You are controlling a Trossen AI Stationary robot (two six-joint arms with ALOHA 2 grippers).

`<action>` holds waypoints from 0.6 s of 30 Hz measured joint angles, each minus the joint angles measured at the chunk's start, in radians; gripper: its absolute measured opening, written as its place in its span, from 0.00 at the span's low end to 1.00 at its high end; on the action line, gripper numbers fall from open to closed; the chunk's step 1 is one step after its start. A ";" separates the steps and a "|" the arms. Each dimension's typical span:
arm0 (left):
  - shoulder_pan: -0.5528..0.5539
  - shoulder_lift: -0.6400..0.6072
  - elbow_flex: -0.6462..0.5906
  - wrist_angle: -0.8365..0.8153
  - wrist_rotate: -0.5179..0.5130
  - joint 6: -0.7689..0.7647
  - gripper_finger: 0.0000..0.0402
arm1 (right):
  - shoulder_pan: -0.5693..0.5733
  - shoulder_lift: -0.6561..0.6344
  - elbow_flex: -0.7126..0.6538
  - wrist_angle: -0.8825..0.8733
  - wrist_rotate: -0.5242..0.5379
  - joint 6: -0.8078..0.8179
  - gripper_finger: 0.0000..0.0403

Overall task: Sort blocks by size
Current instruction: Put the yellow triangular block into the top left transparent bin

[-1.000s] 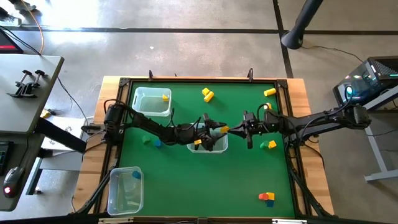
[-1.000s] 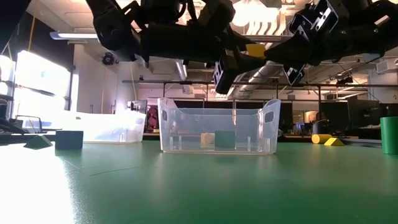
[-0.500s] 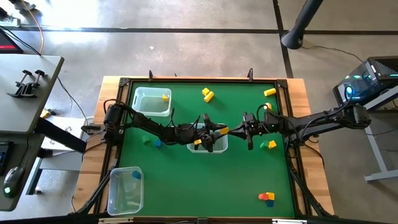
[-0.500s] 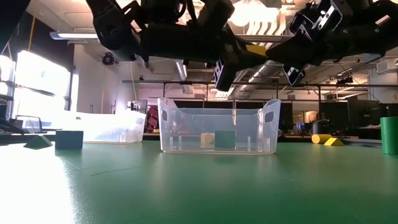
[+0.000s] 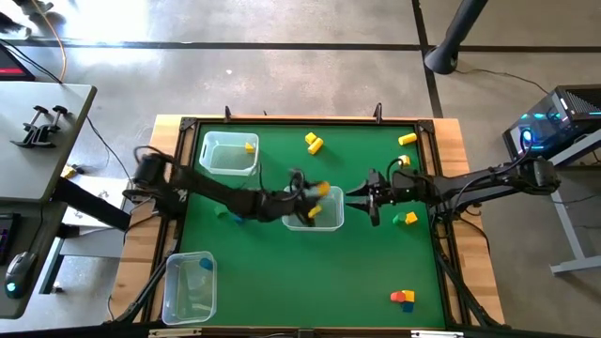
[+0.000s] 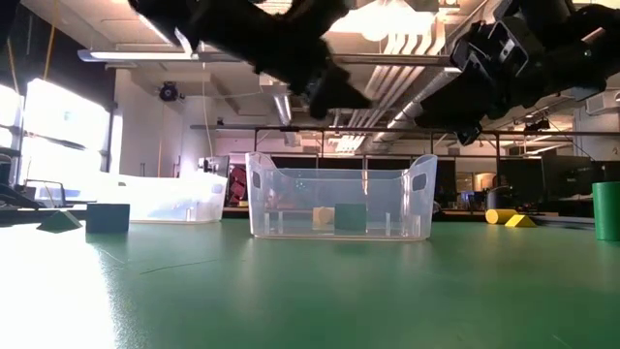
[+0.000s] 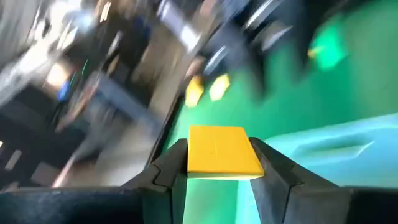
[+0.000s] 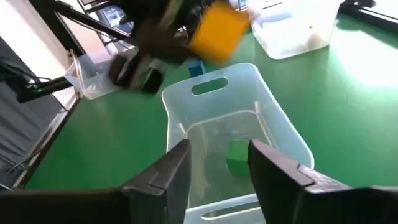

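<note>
A yellow block hangs over the far edge of the clear middle bin, with my left gripper shut on it. The left wrist view shows this block between my two fingers. My right gripper stands open just to the right of the block, its fingers empty and pointing at the bin. A green block lies on the bin's floor. Other blocks lie loose on the green mat. My left gripper pinches the yellow block by two opposite sides between its two fingers. The fingers come nearly level from the table's left. The block is lifted clear, above the middle bin's far rim.
A clear bin with a yellow block stands at the far left, another with a blue block at the near left. Loose blocks lie at the far edge, at the right, at the near right and at the left.
My left gripper has shut on the yellow block that my right gripper held, and my right gripper has opened and let it go. My left gripper has then rolled and drawn toward the table's left with the block. My right arm has stayed in place.
</note>
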 joint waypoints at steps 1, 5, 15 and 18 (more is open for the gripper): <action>0.009 -0.033 0.000 -0.071 -0.058 -0.050 0.29 | 0.000 0.000 0.000 0.004 0.004 -0.005 0.39; 0.067 -0.168 0.000 -0.421 -0.219 -0.277 0.29 | 0.000 0.000 0.000 0.008 0.049 -0.028 0.40; 0.398 -0.383 0.000 -1.100 0.011 -0.762 0.29 | 0.000 0.000 0.000 0.008 0.079 -0.070 0.40; 0.476 -0.383 0.000 -1.165 0.080 -0.776 0.29 | 0.000 0.000 0.000 0.007 0.079 -0.079 0.40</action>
